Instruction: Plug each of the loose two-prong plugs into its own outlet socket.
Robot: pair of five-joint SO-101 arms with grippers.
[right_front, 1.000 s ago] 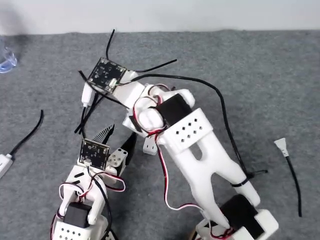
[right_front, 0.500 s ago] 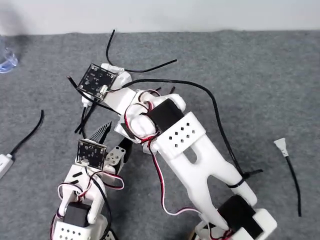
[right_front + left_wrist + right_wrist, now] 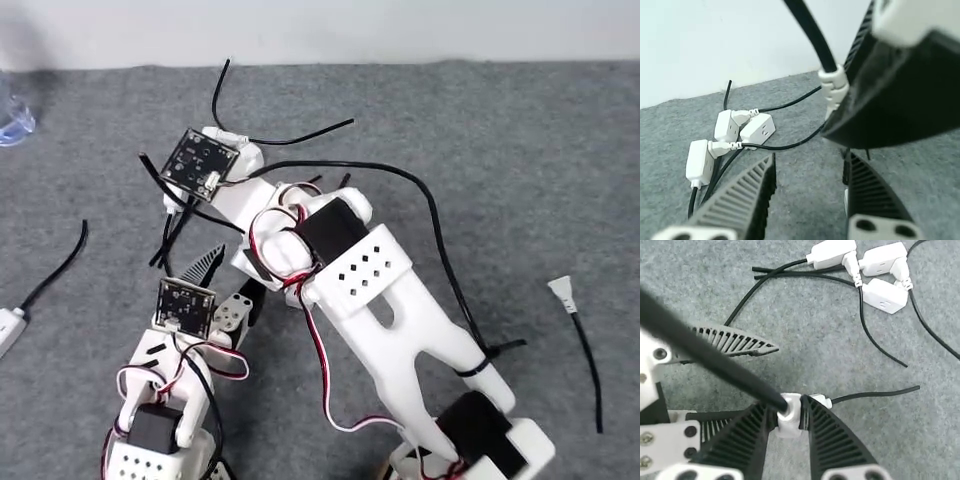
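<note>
- The right gripper [image 3: 788,408] squeezes a white block [image 3: 790,417] on the end of a thick black cord [image 3: 705,357].
- A small white socket lies below the block.
- Three white sockets [image 3: 884,295] lie well apart from them on the grey carpet [image 3: 805,335].

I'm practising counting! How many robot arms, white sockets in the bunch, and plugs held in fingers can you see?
Robot arms: 2
White sockets: 3
Plug held in right fingers: 1
Total: 6
</note>
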